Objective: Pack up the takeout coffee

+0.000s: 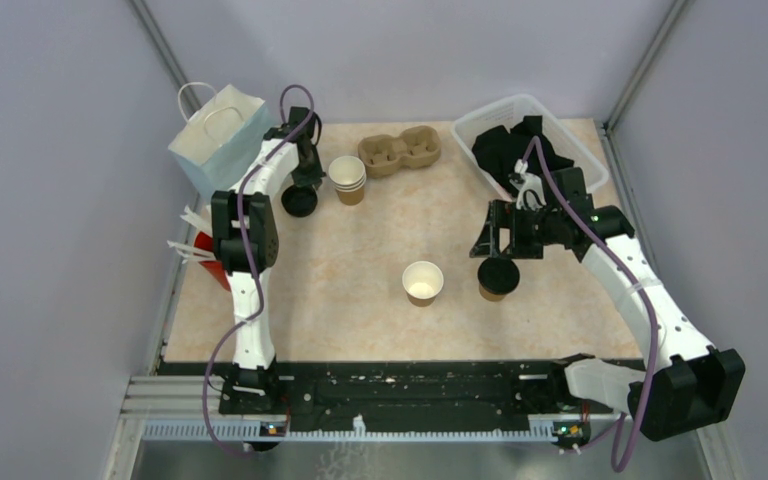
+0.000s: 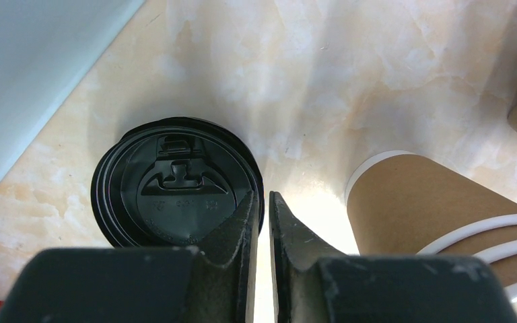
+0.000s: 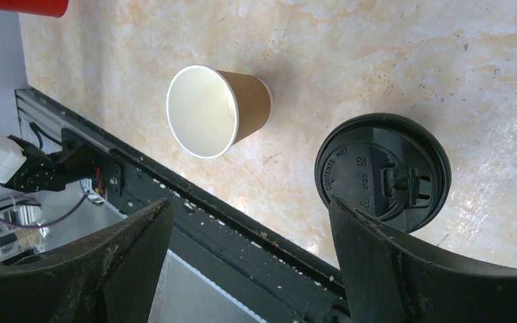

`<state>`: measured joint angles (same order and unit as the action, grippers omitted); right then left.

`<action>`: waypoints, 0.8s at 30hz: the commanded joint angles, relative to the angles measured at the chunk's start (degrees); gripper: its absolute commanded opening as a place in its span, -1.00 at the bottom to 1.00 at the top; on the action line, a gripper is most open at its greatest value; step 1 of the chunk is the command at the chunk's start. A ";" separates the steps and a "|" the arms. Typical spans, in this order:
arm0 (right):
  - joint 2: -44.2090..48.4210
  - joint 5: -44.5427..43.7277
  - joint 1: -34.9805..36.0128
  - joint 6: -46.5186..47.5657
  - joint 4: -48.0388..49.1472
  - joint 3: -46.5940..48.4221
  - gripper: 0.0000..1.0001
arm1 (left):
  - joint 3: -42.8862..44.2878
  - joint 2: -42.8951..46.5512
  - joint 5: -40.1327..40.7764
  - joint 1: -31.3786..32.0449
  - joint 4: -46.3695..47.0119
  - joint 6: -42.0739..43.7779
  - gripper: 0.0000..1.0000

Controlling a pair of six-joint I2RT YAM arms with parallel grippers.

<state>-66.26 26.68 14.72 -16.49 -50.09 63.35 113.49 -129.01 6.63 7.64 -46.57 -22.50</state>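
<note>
Hovering above the lidded paper cup (image 3: 382,173) right of centre on the tabletop (image 1: 360,250), the right end effector (image 3: 249,202) is pictured spread wide, empty; an unlidded cup (image 3: 209,111) stands to its left. Far left, the left end effector (image 2: 261,195) is pinched nearly closed beside stacked black lids (image 2: 175,182).

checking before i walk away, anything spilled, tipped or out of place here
Nothing stands out: the open paper cup and the lidded cup both stand upright, and no spill shows on the table.
</note>
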 commanded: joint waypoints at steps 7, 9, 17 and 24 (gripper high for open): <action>0.34 0.39 -0.50 0.76 1.77 -0.17 0.71 | 1.67 -1.54 -0.47 -0.26 0.78 0.62 -0.65; 0.39 0.39 -0.48 0.76 1.80 -0.16 0.71 | 1.65 -1.53 -0.61 -0.26 0.84 0.62 -0.67; 0.41 0.39 -0.48 0.85 1.80 -0.21 0.71 | 1.69 -0.36 -0.40 -0.26 0.92 0.70 -0.77; 0.52 0.48 -0.48 0.82 1.82 -0.17 0.71 | 1.62 1.97 -0.92 -0.26 0.93 0.40 -1.00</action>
<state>-66.26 26.68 14.72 -16.49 -50.09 63.24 113.49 -130.26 6.52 7.64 -46.57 -22.37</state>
